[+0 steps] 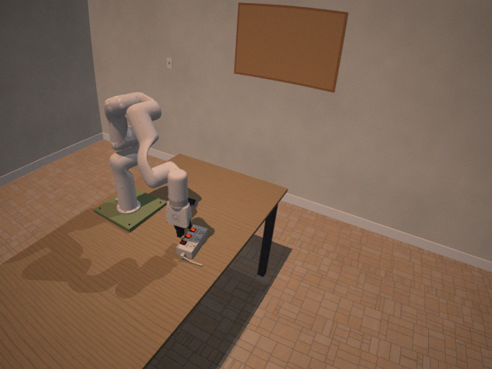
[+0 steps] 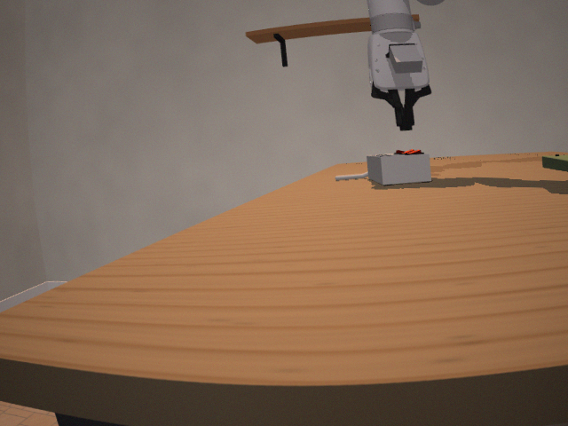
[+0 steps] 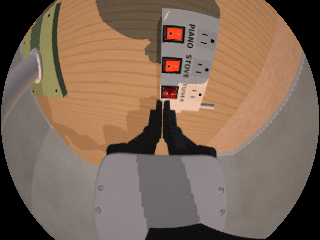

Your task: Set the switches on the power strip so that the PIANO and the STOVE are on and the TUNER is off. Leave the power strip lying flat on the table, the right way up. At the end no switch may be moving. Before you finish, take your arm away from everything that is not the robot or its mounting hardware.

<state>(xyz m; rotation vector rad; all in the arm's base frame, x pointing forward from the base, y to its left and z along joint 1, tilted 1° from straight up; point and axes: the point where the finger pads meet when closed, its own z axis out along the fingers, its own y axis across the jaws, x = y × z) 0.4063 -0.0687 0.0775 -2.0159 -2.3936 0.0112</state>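
A grey power strip [image 1: 194,243] [image 2: 398,169] [image 3: 200,60] lies flat and the right way up on the wooden table [image 1: 238,186] [image 2: 320,275], its short white cord [image 1: 192,260] [image 2: 351,175] at the near end. In the wrist view the PIANO switch [image 3: 174,34] and the STOVE switch [image 3: 172,66] glow bright orange-red. The TUNER switch [image 3: 170,92], nearest the cord, is a darker red. My gripper [image 1: 179,233] [image 2: 404,126] [image 3: 162,108] is shut and empty. It hangs a short way above the strip, over its TUNER end, and touches nothing.
The arm's green base plate [image 1: 148,202] [image 2: 555,161] [image 3: 47,54] sits on the table behind the strip. The table's right edge [image 1: 254,234] runs close beside the strip. A wooden shelf [image 2: 311,29] hangs on the wall.
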